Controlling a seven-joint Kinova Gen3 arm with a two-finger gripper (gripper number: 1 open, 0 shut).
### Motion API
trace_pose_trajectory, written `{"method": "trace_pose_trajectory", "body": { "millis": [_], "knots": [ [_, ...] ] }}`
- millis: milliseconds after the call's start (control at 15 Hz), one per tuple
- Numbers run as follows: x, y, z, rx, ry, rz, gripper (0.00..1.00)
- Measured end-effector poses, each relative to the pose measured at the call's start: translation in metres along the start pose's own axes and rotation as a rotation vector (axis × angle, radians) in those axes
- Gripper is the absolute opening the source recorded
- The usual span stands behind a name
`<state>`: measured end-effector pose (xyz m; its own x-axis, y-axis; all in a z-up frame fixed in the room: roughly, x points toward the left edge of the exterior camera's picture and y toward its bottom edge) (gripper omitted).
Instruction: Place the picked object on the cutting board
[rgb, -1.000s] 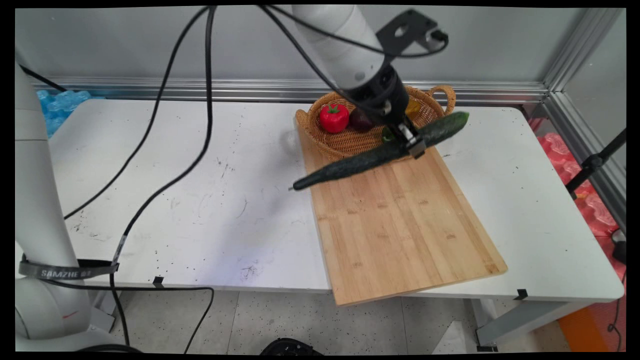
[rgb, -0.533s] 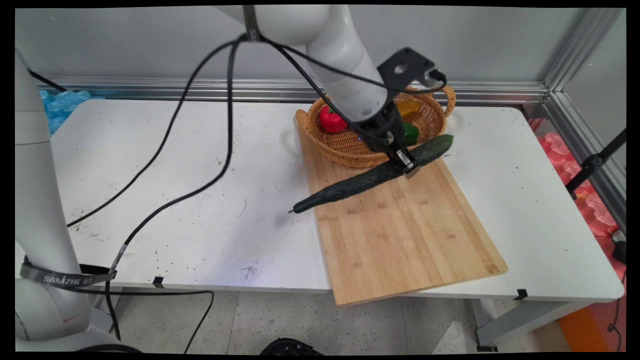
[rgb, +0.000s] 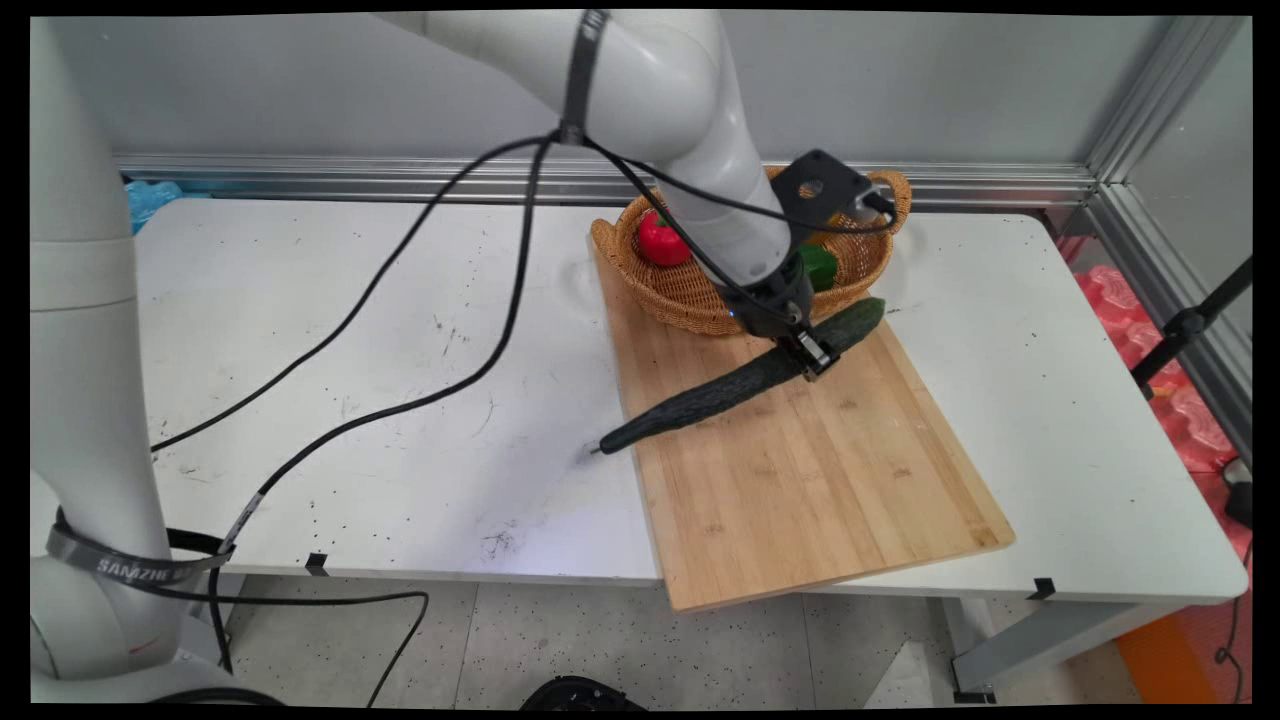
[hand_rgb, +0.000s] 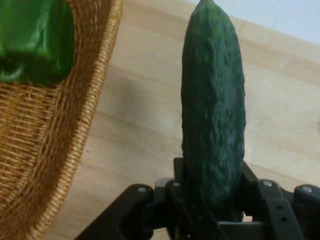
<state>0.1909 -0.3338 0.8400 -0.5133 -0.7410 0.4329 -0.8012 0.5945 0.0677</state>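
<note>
Cucumber (hand_rgb: 214, 105) bumpy, matt; basket (hand_rgb: 45, 135) woven wicker; board (rgb: 800, 450) smooth wood.

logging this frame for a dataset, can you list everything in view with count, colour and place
cucumber: 1, dark green, held slanting over the board's far part, thin end past the board's left edge
board: 1, light wood, on the table's right half, near corner past the table edge
basket: 1, tan wicker, two handles, at the board's far end
tomato: 1, red, in the basket's left side
green pepper: 1, green, in the basket's right side
yellow item: 1, in the basket, mostly hidden
table: 1, white, scuffed
cables: black, hanging from the arm
end effector: 1, black, shut on the cucumber
</note>
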Motion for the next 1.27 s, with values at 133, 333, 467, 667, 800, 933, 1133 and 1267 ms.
{"method": "trace_pose_trajectory", "body": {
  "millis": [133, 333, 467, 667, 800, 933, 1133, 1267],
  "knots": [
    [0.000, 0.000, 0.010, 0.009, -0.012, -0.012, 0.00],
    [-0.001, 0.000, 0.027, 0.023, -0.037, -0.034, 0.00],
    [-0.002, -0.001, 0.033, 0.029, -0.048, -0.043, 0.00],
    [-0.003, -0.002, 0.044, 0.040, -0.066, -0.058, 0.00],
    [-0.004, -0.002, 0.050, 0.045, -0.074, -0.064, 0.00],
    [-0.004, -0.003, 0.053, 0.047, -0.078, -0.064, 1.00],
    [-0.003, -0.003, 0.054, 0.044, -0.076, -0.060, 1.00],
    [-0.002, -0.004, 0.052, 0.039, -0.070, -0.055, 1.00]
  ]
}}
